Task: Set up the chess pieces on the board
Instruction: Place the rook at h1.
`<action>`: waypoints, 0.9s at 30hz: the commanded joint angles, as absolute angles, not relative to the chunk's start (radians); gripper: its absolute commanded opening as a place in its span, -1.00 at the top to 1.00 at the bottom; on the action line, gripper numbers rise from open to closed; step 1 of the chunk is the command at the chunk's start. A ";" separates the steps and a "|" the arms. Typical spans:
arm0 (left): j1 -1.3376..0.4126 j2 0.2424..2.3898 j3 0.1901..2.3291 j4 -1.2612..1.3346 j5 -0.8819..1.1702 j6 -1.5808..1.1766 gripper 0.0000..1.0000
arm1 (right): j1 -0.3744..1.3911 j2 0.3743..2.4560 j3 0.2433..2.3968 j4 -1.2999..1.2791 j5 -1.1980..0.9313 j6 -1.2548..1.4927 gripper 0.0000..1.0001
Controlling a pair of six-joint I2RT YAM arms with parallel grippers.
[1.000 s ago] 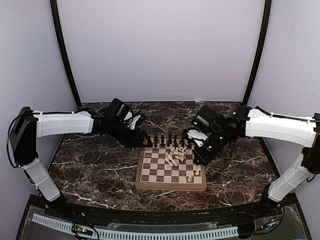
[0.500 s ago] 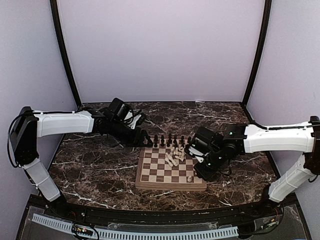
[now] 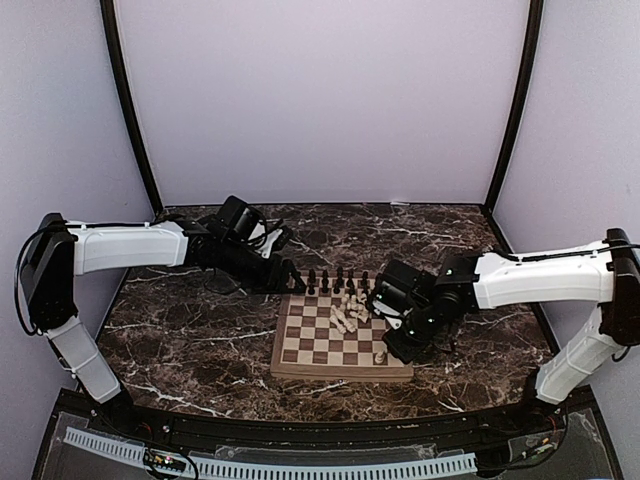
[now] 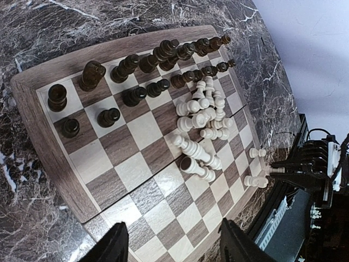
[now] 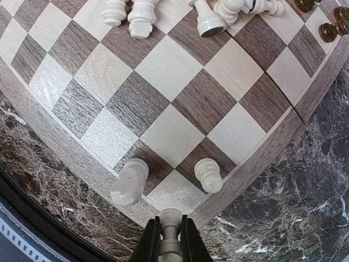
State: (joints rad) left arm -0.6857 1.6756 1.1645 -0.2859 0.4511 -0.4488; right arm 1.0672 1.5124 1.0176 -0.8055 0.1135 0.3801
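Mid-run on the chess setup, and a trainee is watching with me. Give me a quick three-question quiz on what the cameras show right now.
1. True or false: the right gripper is shut on a cream-white piece.
2. Where are most of the loose cream-white pieces?
A. heaped around the middle of the board
B. off the board on the marble
C. lined up along the near rows
3. Fill in: the left gripper, over the board, is ____ and holds nothing.

Key: 1 true; 2 A; 3 open.
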 commanded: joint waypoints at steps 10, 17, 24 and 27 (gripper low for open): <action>-0.691 1.660 1.158 -0.280 0.445 -0.451 -0.19 | 1.072 1.554 1.004 -0.775 0.121 0.364 0.79; -0.692 1.659 1.156 -0.281 0.444 -0.452 -0.19 | 1.071 1.563 1.002 -0.771 0.117 0.359 0.77; -0.692 1.652 1.148 -0.277 0.444 -0.458 -0.19 | 1.072 1.577 0.999 -0.772 0.113 0.358 0.75; -0.692 1.647 1.139 -0.271 0.443 -0.462 -0.19 | 1.072 1.583 0.999 -0.775 0.117 0.360 0.73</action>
State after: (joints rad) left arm -0.6861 1.6756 1.1618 -0.2852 0.4480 -0.4553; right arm 1.0672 1.5700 1.0084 -0.7849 0.1097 0.3664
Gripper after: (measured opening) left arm 0.596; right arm 0.131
